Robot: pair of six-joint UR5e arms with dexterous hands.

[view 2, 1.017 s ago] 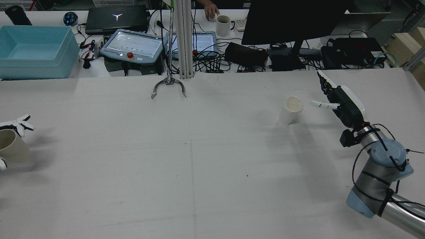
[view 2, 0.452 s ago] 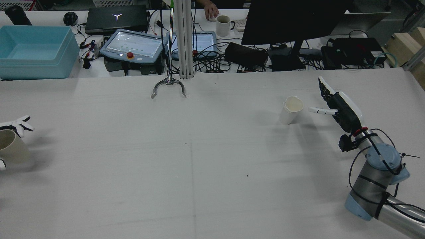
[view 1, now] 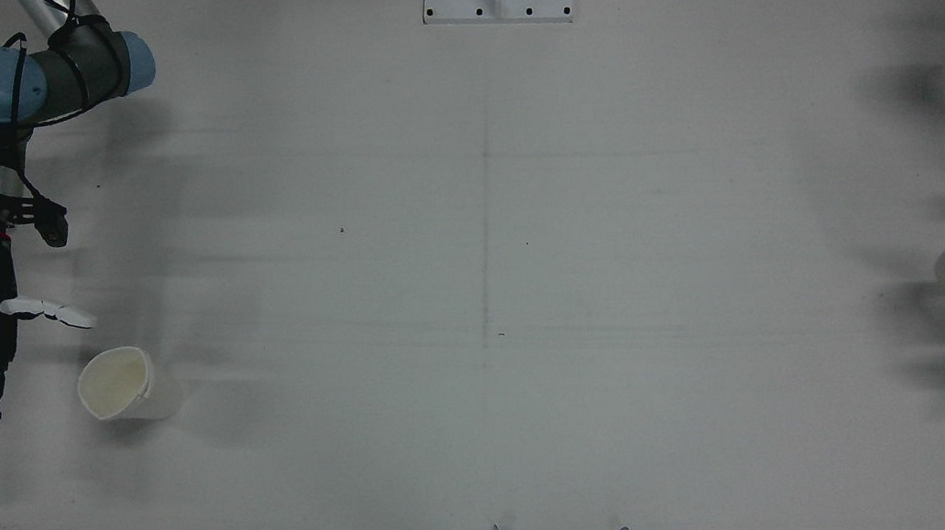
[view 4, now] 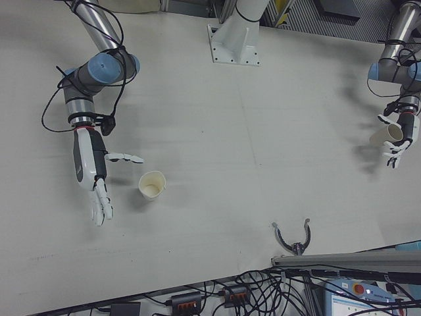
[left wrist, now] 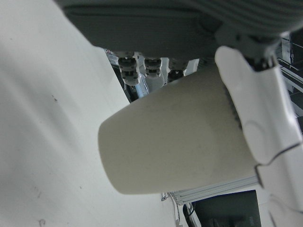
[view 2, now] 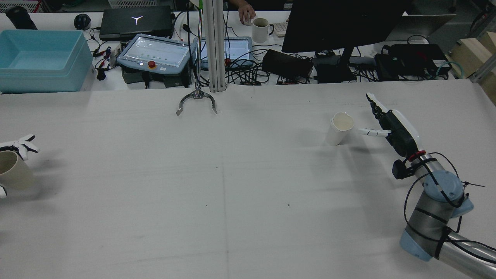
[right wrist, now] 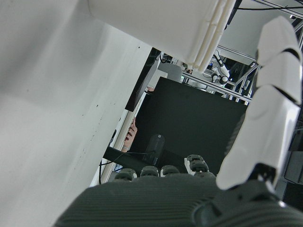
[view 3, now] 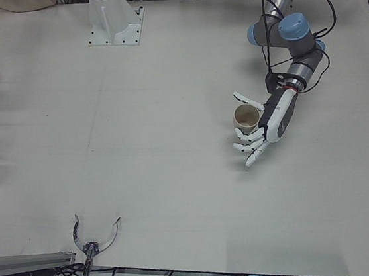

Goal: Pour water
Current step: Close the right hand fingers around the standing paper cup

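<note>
A broad white table (view 2: 232, 186) filled the rear view, bare apart from two cups and a faint seam down its middle. Across the far edge sat the cluttered bench: a pale blue bin (view 2: 40, 60) at the left, a closed laptop (view 2: 135, 21), two teach pendants (view 2: 155, 52), a metal claw tool (view 2: 196, 101) hanging on a rod just over the table's edge, a person's hand (view 2: 247, 13) by a white mug (view 2: 261, 30), then a black monitor (view 2: 341, 23) and tangled cables to the right.

At the far left edge, the left hand (view 3: 263, 126) was wrapped around the beige cup (view 3: 245, 116). The left hand view showed a thumb pressed on one side of the cup wall and fingers (left wrist: 144, 71) behind it, so the grasp was on. The cup leaned a little in that grip; whether its base touched the table could not be told.

Over to the right, the white paper cup (view 2: 340, 128) stood upright on the table, mouth open, alone. Just to its right was the right hand (view 2: 391, 124), spread wide and holding nothing, fingers stretched toward the far side. Its thumb (view 2: 370, 132) pointed at the cup and stopped just short of the wall, no contact visible. From the right-front view the same open hand (view 4: 92, 172) sat beside the cup (view 4: 151, 185), clearly apart.
</note>
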